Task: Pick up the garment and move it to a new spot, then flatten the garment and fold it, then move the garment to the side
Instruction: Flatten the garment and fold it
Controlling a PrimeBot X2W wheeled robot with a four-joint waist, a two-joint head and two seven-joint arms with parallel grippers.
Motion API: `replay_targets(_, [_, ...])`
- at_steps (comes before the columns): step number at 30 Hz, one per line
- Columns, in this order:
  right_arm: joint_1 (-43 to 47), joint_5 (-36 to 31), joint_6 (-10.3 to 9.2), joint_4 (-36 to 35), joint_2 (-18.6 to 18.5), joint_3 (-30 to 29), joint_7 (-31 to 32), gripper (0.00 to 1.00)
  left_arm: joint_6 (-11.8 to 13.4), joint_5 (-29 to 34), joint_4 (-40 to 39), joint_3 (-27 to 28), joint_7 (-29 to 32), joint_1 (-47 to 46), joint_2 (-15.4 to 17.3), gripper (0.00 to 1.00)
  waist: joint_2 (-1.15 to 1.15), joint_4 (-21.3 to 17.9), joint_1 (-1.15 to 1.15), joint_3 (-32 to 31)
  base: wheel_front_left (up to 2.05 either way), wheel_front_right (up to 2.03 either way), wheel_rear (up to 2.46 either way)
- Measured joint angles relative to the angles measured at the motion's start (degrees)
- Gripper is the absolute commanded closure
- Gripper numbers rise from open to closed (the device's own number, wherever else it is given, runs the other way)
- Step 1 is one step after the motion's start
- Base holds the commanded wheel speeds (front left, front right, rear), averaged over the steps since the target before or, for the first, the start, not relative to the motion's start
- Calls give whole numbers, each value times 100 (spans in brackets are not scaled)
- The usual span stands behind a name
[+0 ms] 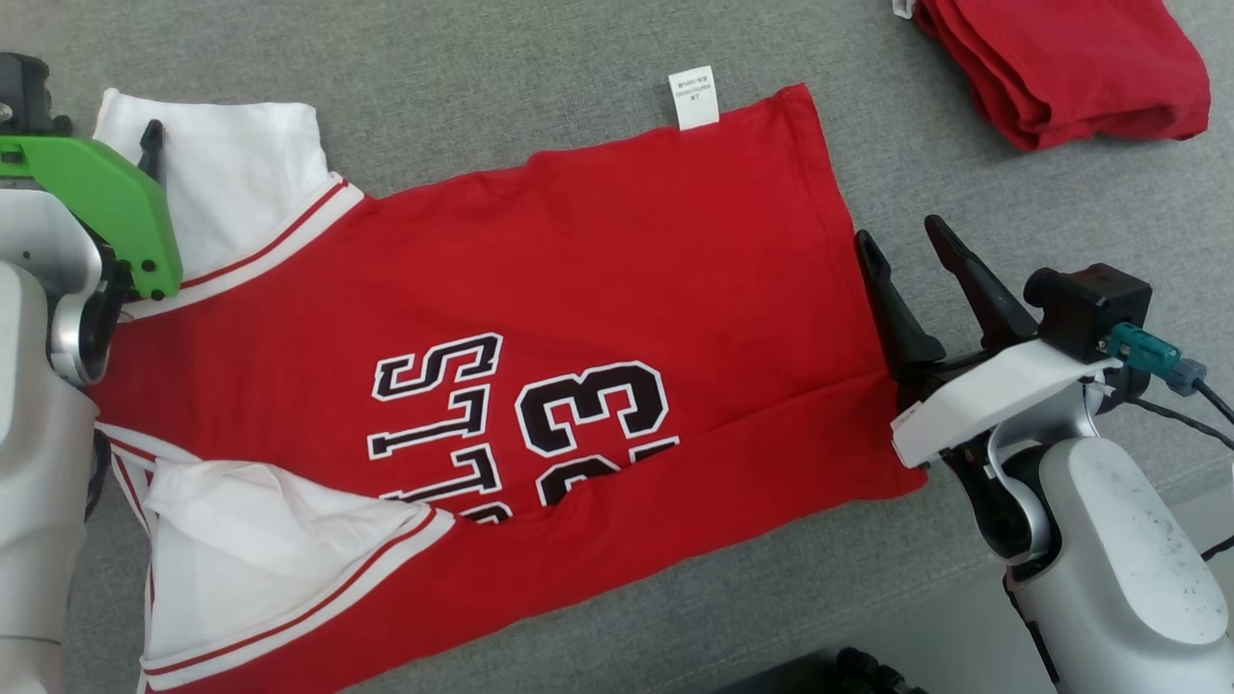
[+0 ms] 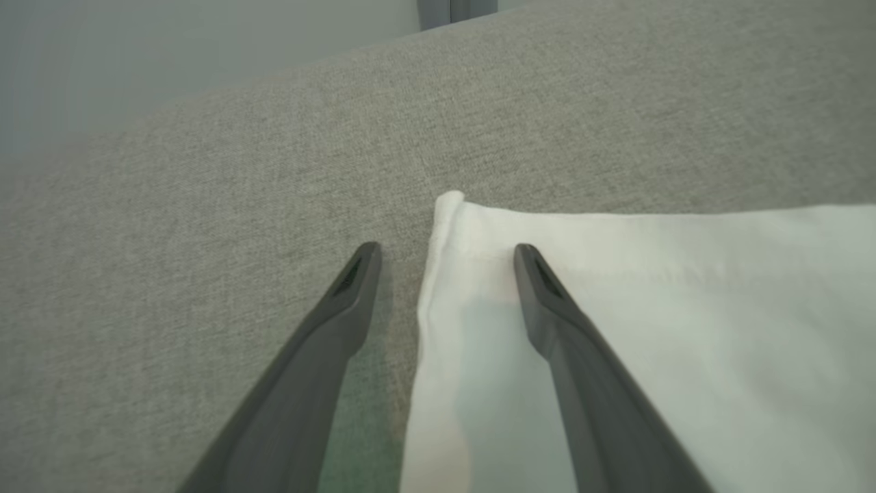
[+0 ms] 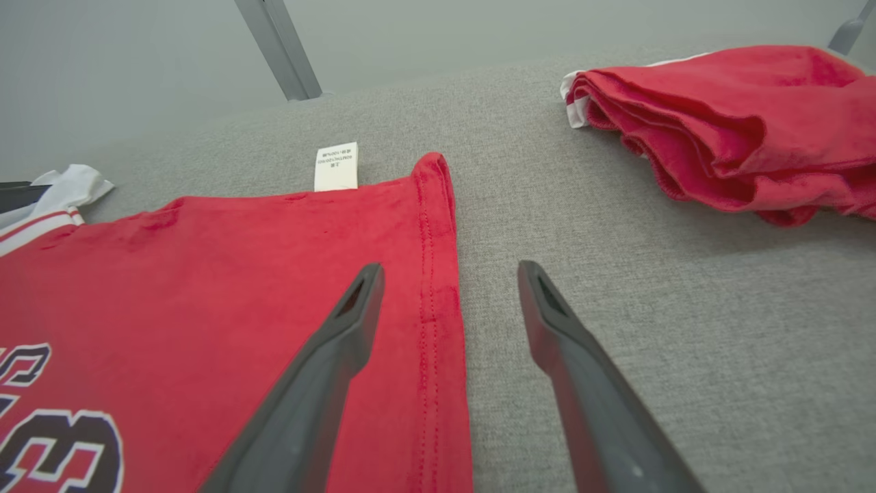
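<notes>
A: Where do we put the garment?
B: We log the red jersey [image 1: 598,289] as lying with its near side folded over, print up, across the grey cushion [image 1: 501,58]. Hem end points to the robot's right, sleeves to its left. The black "23" [image 1: 593,410] and block lettering [image 1: 439,371] sit mid-body, partly swallowed by the fold toward the near edge.
A: Sleeves?
B: Two white ones with red-striped trim. The far sleeve [image 1: 231,173] lies fairly flat, the near sleeve [image 1: 260,549] is rumpled. A white care label [image 1: 694,96] sticks out past the far side seam onto the cushion.
A: End effectors?
B: Left gripper [image 2: 446,252]: jaws spread wide, nothing gripped. It straddles the far sleeve's edge, one finger over white cloth, the other over bare cushion. Whether it touches the cloth, we cannot tell.
A: And the other?
B: Right gripper [image 3: 449,269]: also spread wide, holding nothing. It straddles the jersey's stitched hem [image 3: 431,274], one finger over red cloth, the other over grey cushion. In the head view we see it just beside the middle of the hem.
A: Anything else?
B: A folded red garment [image 1: 1070,67] at the far right corner, well apart from the jersey, with white trim peeking out at its edge.
</notes>
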Motion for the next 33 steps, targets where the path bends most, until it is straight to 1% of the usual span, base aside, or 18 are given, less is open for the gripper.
replay_targets(6, [-70, 47, 0, -15, -22, 62, -33, 0, 19, 15, 223, -55, 314, -310, 82, 0, 0, -94, 0, 103, 0, 0, 0])
replay_targets(7, [-88, 48, 0, -20, -23, 67, -33, 0, 5, 12, 240, -66, 365, -334, 88, 3, 0, -92, 0, 105, 0, 0, 0])
replay_targets(8, [-98, 49, 0, -22, -26, 67, -35, 0, -10, 7, 253, -73, 400, -344, 90, 43, 0, -88, 0, 104, 0, 0, 0])
replay_targets(9, [-106, 52, 0, -22, -35, 67, -40, 0, -18, -13, 255, -85, 411, -352, 88, 58, 0, -79, 0, 99, 0, 0, 0])
replay_targets(10, [-115, 65, 0, -19, -47, 64, -41, 0, -36, -19, 255, -98, 425, -355, 80, 100, 0, -68, 0, 93, 0, 0, 0])
replay_targets(15, [-222, 64, 0, -9, -126, 66, -55, 0, -100, -48, 227, -169, 293, -338, -1, 100, 0, 20, 0, 34, 0, 0, 0])
replay_targets(18, [-435, -29, 0, 57, -249, 145, 0, 0, -126, -80, 158, -190, 80, -296, -66, 100, 0, 101, -1, -32, 0, 0, 0])
replay_targets(21, [-760, -177, 1, 278, -408, 309, 136, 0, -201, -115, 14, -220, -122, -259, -110, 100, 0, 198, -1, -101, 0, 0, 0])
replay_targets(26, [-1523, -364, 1, 1000, -748, 636, 405, 0, -294, -176, -344, -267, -370, -98, -148, 100, 0, 422, -1, -198, 0, 0, 0])
replay_targets(27, [-1711, -386, 1, 1232, -827, 734, 488, 0, -304, -186, -458, -282, -425, -63, -170, 100, 0, 490, -1, -219, 0, 0, 0])
replay_targets(33, [-2254, -365, 1, 2341, -1038, 1161, 783, 0, -315, -282, -820, -383, -521, 170, -291, 100, 0, 821, -1, -310, 0, 0, 0])
